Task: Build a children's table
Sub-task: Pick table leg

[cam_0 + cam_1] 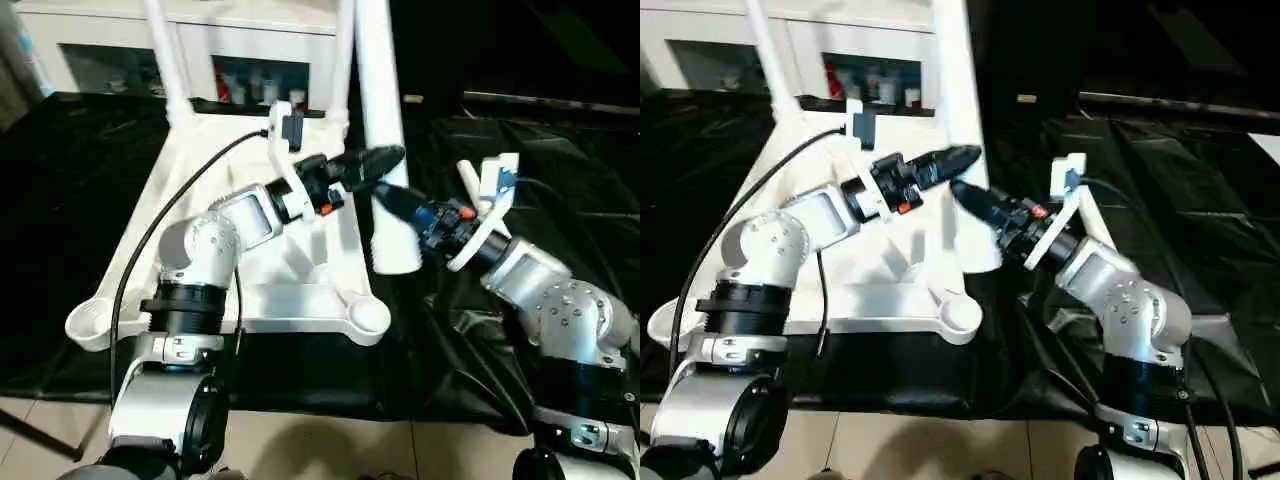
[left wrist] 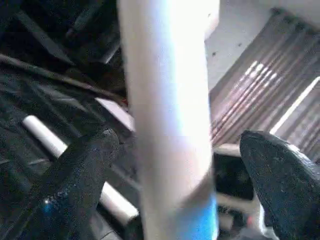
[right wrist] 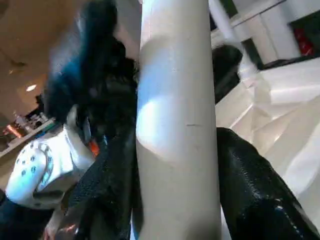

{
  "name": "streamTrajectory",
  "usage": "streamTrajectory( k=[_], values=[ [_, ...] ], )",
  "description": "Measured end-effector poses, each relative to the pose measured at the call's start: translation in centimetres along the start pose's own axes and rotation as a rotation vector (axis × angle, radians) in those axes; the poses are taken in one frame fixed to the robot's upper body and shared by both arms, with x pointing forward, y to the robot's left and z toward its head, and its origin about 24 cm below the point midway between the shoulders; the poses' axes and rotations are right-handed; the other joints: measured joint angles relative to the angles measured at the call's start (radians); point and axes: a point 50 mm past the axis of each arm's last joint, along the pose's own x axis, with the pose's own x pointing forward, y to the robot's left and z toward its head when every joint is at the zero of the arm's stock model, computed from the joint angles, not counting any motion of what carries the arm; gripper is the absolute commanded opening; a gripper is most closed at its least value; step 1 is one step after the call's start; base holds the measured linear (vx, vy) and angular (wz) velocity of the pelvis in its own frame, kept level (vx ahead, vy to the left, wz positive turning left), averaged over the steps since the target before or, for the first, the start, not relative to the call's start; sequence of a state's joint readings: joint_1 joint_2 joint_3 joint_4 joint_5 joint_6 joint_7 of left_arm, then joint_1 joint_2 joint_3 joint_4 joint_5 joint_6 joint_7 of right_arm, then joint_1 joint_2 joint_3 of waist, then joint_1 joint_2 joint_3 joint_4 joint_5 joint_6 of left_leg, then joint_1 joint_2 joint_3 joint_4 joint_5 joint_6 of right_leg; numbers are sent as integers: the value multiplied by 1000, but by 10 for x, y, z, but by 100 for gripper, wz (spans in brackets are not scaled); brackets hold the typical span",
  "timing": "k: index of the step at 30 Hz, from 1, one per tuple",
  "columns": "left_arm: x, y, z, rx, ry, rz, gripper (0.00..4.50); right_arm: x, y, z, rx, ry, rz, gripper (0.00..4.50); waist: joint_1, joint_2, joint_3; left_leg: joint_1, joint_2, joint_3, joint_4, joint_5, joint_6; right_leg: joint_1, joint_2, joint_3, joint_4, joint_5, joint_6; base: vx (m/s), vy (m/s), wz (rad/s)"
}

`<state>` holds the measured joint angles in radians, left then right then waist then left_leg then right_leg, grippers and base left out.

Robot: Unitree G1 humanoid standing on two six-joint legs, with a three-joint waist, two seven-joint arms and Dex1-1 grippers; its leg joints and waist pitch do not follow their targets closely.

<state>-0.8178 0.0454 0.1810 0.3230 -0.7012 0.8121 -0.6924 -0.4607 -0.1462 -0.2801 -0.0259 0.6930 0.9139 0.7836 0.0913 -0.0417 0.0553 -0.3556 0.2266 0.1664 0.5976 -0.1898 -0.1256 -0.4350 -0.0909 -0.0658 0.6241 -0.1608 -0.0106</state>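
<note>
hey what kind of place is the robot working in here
Probably an indoor lab or workshop rather than a home. The upturned white tabletop lies on a work table draped in black cloth, a white cabinet holding small items stands behind it, and the floor is pale tile.

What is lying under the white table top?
Under the white table top lies the black cover of the work table, spreading out on all sides. What is directly beneath the top is hidden by it.

Dim room, glaring whites, blurred close-ups
</note>
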Motion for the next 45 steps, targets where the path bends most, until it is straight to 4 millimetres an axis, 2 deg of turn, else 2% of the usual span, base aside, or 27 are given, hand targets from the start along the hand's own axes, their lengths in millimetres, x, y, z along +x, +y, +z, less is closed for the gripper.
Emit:
streamTrajectory(
  k=[4, 6, 10, 12, 16, 17, 21, 23, 25, 27, 30, 33, 35, 38, 41, 45],
  values=[
    [3, -1, -2, -7, 5, 5, 450, 4, 3, -1, -30, 30, 11, 188, -1, -1, 0, -1, 0, 0, 0, 0, 0, 0, 0, 0, -2, 0, 1, 0, 0, 0],
    [2, 0, -2, 4, 4, 32, 422, 5, 2, -2, -53, 47, -6, 188, -1, -1, 0, -1, 0, 0, 0, 0, 0, 0, 0, 0, -2, 0, 2, 0, 0, 0],
    [1, 8, -2, 46, 17, 170, 414, 16, -2, -10, -201, 141, -135, 188, -5, -2, 0, -1, 0, 0, 0, 0, 0, 0, 0, 0, -2, -1, 5, 0, 0, 0],
    [-2, 13, -4, 48, 19, 237, 381, 26, -2, -15, -289, 182, -193, 188, -7, -2, 0, -1, 0, 0, -1, 0, 0, -1, 0, 0, -2, -1, 5, 0, 0, 0],
    [-7, 19, -2, 59, -7, 320, 369, 44, 2, -16, -420, 207, -259, 188, -5, -8, 2, -3, 0, -1, -1, 0, 0, -1, 0, 0, -3, -1, 6, 0, 0, 0],
    [-7, 19, -3, 58, -9, 330, 337, 47, 3, -16, -448, 206, -281, 188, -3, -11, 2, -3, 0, -1, -1, 0, 0, -1, 0, -1, -4, -1, 6, 0, 0, 0],
    [-10, 22, 0, 51, -29, 372, 332, 55, 6, -20, -498, 203, -311, 188, -3, -15, 2, -3, 0, 0, -1, 0, 0, -1, 0, -1, -10, 5, 3, 0, 0, 0],
    [-10, 23, 0, 47, -32, 390, 293, 58, 6, -21, -513, 206, -325, 188, -3, -18, 2, -4, 0, 0, -1, -1, 2, -1, 0, -1, -11, 5, 3, 0, 0, 0],
    [-12, 24, 0, 42, -41, 411, 294, 60, 7, -23, -528, 206, -334, 188, -4, -20, 3, -4, 0, 0, -1, -1, 2, -1, 0, -1, -11, 5, 3, 0, 0, 0],
    [-13, 25, 1, 38, -46, 420, 264, 61, 8, -24, -539, 207, -336, 188, -5, -21, 3, -5, 0, 0, -1, -1, 2, -1, 0, -1, -11, 5, 3, 0, 0, 0],
    [-13, 26, 1, 37, -52, 429, 242, 63, 9, -25, -548, 205, -341, 188, -5, -21, 3, -6, 0, 0, -1, -1, 2, -1, 0, -1, -11, 5, 3, 0, 0, 0],
    [-13, 24, 2, 46, -59, 422, 218, 63, 9, -24, -564, 198, -341, 188, -4, -21, 3, -7, 0, 0, -1, -1, 2, -1, 0, -1, -11, 6, 3, 0, 0, 0],
    [-14, 22, 5, 65, -61, 404, 207, 65, 11, -24, -546, 183, -326, 244, -5, -21, 2, -8, 0, 0, -1, -1, 2, -1, 0, -1, -10, 6, 3, 0, 0, 0],
    [-15, 18, 5, 114, -20, 336, 202, 63, 11, -22, -489, 185, -289, 260, -5, -22, 2, -8, 0, 0, -1, -1, 2, -1, 0, -1, -10, 6, 3, 0, 0, 0],
    [-17, 10, 1, 149, 57, 196, 196, 52, 9, -19, -425, 259, -208, 297, -2, -22, 2, -8, 0, 0, 0, -1, 2, -1, 0, -1, -10, 6, 3, 0, 0, 0],
    [-26, 2, 6, 181, 112, 46, 195, 36, 13, -15, -349, 334, -77, 300, -3, -23, 2, -7, 0, 0, 0, 0, 4, -1, 0, 0, -9, 6, 3, 0, 0, 0]
  ],
)
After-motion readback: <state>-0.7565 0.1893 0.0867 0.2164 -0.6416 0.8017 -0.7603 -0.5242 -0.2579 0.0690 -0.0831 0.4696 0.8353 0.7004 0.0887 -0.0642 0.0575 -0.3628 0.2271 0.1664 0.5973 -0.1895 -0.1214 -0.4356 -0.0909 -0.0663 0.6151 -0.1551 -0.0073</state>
